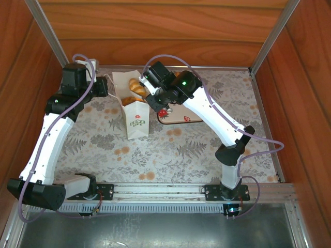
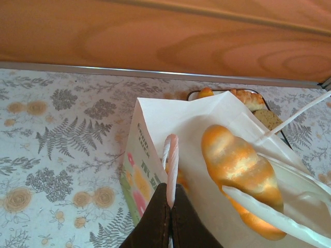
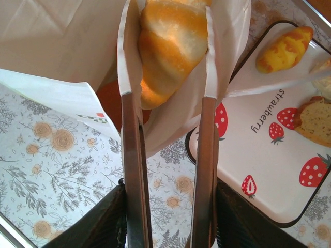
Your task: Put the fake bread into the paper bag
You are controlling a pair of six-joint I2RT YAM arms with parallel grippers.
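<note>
Right pincer [image 3: 166,20] is opening around one striped golden roll of the fake bread [image 3: 168,57], its two fingers at the roll's sides in the open mouth of the paper bag [image 1: 137,120]. At the bag's rim, the left pincer [image 2: 169,209] is clenched on the cord handle [image 2: 172,160]. The bag stands upright on the desk [image 3: 51,170], near the far edge and left of centre. Just beside it on the right lies a strawberry-print tray [image 3: 248,155] carrying a yellow pastry [image 3: 285,49] and a toast slice [image 3: 315,121].
</note>
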